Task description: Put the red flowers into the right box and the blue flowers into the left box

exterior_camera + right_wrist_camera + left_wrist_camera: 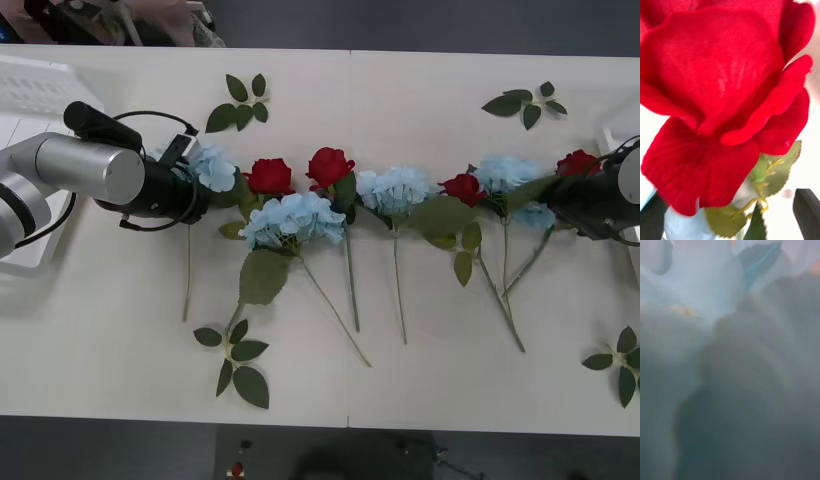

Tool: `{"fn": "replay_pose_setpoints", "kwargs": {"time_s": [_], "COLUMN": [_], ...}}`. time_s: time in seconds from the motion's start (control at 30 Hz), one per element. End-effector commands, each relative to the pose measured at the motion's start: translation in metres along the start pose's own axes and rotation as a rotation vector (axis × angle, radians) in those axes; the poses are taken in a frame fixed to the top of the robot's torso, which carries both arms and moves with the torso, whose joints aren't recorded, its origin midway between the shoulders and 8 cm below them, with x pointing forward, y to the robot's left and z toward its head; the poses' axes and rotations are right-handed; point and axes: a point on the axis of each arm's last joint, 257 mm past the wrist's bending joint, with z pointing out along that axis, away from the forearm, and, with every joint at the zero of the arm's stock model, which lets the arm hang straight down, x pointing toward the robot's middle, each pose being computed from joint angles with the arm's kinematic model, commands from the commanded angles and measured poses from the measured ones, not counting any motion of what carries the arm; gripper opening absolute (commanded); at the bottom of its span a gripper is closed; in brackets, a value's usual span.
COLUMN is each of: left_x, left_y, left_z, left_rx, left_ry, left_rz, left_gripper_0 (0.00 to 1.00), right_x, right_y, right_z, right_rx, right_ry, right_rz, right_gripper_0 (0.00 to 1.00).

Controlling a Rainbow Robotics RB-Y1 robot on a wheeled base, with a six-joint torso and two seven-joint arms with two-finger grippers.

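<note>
Flowers lie in a row across the white table [120,370], heads away from the robot, stems toward it. Nearest the robot's edge of the table, a loose leaf sprig lies below the large central hydrangea [293,220], with another sprig [618,362] by the right edge.

In the row, taking the central hydrangea as landmark: a red rose [269,177] touches its upper left, a second rose [329,166] stands just to its right, then a smaller hydrangea [395,189], a third rose [463,188] and another blue head [506,174] with a small blue cluster [536,215] beside it. Stems and large leaves overlap between neighbours, so the heads crowd one another.

Left of the landmark, the left gripper [198,178] is pressed against the leftmost hydrangea [213,166]; whether its fingers are apart or together cannot be told. Its wrist camera sees pale blue petals [696,281] very close.

At the far right end of the row, the right gripper [566,195] sits at the last rose [578,162]. In the right wrist view this rose [718,97] looms large, with the two black fingers [807,210] spread apart on either side of its base.

Beyond the row lie two more leaf sprigs [240,102] [525,104].

The left box [35,85] stands at the far left behind the left arm; contents not discernible. A white edge of the right box [612,137] shows at the right margin.
</note>
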Motion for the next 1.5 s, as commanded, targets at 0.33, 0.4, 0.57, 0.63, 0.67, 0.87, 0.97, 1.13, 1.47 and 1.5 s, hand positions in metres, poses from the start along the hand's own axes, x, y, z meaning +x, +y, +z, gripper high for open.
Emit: {"fn": "replay_pose_setpoints", "kwargs": {"time_s": [0.33, 0.4, 0.57, 0.63, 0.67, 0.87, 0.97, 1.13, 1.47, 1.5], "left_x": [-0.047, -0.057, -0.052, -0.047, -0.042, -0.015, -0.006, 0.005, -0.018, -0.024], "left_y": [0.021, 0.044, 0.133, 0.174, 0.201, 0.294, 0.314, 0.329, 0.251, 0.217], "left_z": [-0.045, -0.083, -0.204, -0.242, -0.259, -0.28, -0.267, -0.257, -0.237, -0.231], "left_rx": [-0.04, -0.083, -0.338, -0.484, -0.578, -0.807, -0.845, -0.881, -0.545, -0.44], "left_ry": [-0.091, -0.069, 0.098, 0.159, 0.19, 0.198, 0.167, 0.17, -0.016, -0.051], "left_rz": [0.1, 0.162, 0.369, 0.468, 0.503, 0.507, 0.478, 0.418, 0.367, 0.341], "left_gripper_0": [0.0, 0.0, 0.0, 0.0, 0.0, 0.0, 0.1, 0.8, 1.0, 1.0], "right_x": [-0.001, -0.001, -0.003, -0.004, -0.005, -0.031, -0.054, -0.093, -0.211, -0.222], "right_y": [0.012, 0.012, 0.016, 0.018, 0.019, 0.044, 0.06, 0.068, -0.018, -0.028], "right_z": [0.016, 0.016, 0.015, 0.014, 0.014, -0.005, -0.034, -0.105, -0.202, -0.197], "right_rx": [0.012, 0.011, 0.004, 0.001, -0.001, -0.041, -0.059, 0.017, 0.504, 0.519], "right_ry": [-0.028, -0.027, -0.029, -0.031, -0.031, -0.073, -0.108, -0.13, -0.32, -0.35], "right_rz": [-0.064, -0.064, -0.063, -0.064, -0.065, -0.113, -0.238, -0.494, -0.862, -0.854], "right_gripper_0": [0.06, 0.0, 0.0, 0.0, 0.0, 0.0, 0.0, 0.0, 0.0, 0.0]}}
